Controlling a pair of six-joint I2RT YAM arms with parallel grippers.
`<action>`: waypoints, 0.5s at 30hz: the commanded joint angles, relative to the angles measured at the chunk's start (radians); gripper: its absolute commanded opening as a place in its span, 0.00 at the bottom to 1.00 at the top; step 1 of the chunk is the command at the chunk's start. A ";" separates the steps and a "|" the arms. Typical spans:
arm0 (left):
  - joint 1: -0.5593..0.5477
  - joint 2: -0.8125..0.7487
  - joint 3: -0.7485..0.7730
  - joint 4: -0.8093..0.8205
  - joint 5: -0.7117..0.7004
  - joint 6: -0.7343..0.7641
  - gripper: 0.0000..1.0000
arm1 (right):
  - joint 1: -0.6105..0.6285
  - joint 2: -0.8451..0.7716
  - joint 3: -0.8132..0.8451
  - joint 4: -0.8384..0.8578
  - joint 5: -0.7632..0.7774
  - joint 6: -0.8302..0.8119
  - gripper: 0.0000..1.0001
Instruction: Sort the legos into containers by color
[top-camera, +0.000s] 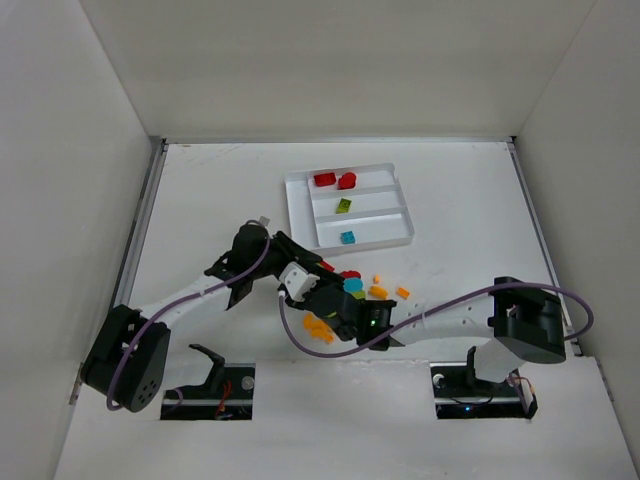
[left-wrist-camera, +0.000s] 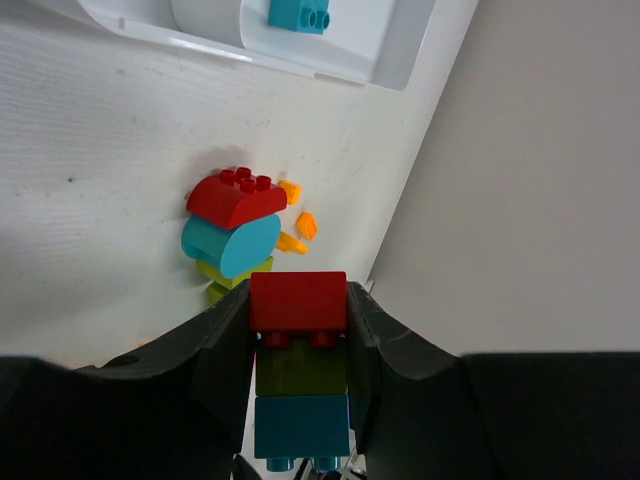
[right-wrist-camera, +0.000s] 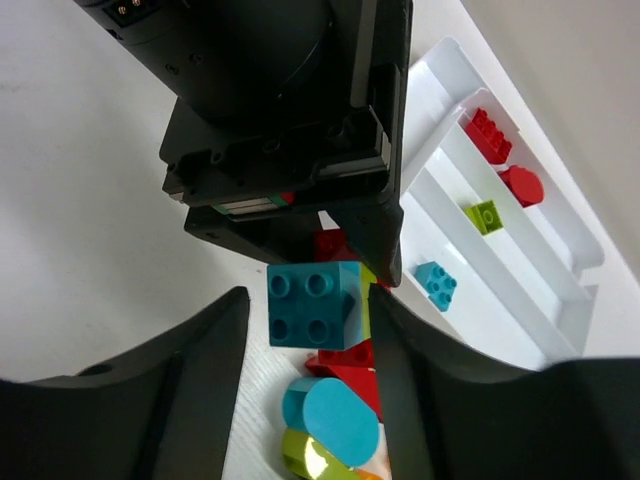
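Over the white table (top-camera: 200, 200), clamps a red-green-teal stack (left-wrist-camera: 300, 425) in the left gripper (left-wrist-camera: 298, 310), straddles its teal end (right-wrist-camera: 305, 320) with the right gripper (right-wrist-camera: 312, 298), contact unclear, amid loose legos (left-wrist-camera: 235, 235).

Bright, even light throws soft shadows on the table (top-camera: 220, 200); glare glints off the lime lego (right-wrist-camera: 305, 458).

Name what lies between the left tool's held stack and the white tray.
Left wrist view: a red, teal and green brick pile, orange bits beside.

no readable text, numbers or brand marks, nothing legible on the legos (left-wrist-camera: 235, 215), none on the white tray (top-camera: 300, 215)
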 joint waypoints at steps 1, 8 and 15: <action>-0.011 -0.017 0.007 0.050 0.043 -0.021 0.08 | -0.003 -0.011 0.016 0.041 -0.007 -0.007 0.61; -0.011 -0.024 0.009 0.040 0.046 -0.021 0.08 | 0.002 0.004 0.021 0.034 0.007 -0.013 0.59; 0.000 -0.043 0.001 0.033 0.058 -0.023 0.08 | -0.004 0.030 0.022 0.039 0.054 -0.065 0.51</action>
